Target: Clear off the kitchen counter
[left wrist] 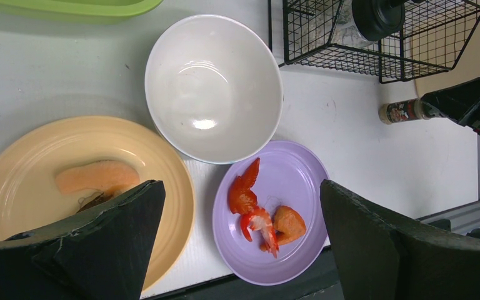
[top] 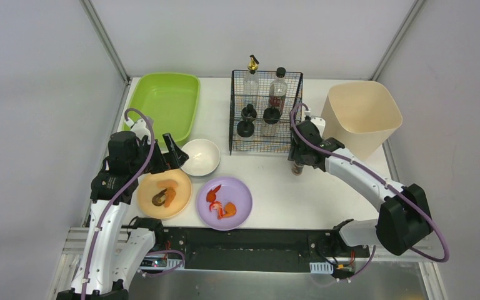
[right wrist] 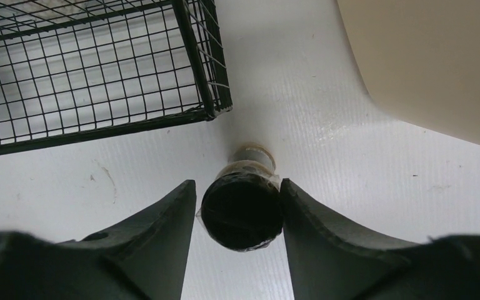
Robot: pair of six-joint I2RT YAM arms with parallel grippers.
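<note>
Beside wire basket (right wrist: 207, 103) | right tool (right wrist: 237, 187) straddles round black bottle cap (right wrist: 242, 215), grip unclear | left tool (left wrist: 240, 184) released

You find a green tray (top: 162, 103) at the far left. To its right stands a black wire basket (top: 265, 142). It holds two tall bottles (top: 278, 90) at the back and two dark-capped containers (top: 246, 122) in front. A beige bin (top: 359, 115) sits at the far right. A small spice jar (top: 297, 167) stands upright just off the basket's near right corner. On the near side, note a white bowl (top: 200, 156). Just beside it are an orange plate (top: 147, 200) carrying food scraps (top: 164, 196) and a purple plate (top: 240, 200) carrying shrimp pieces (top: 215, 203).
</note>
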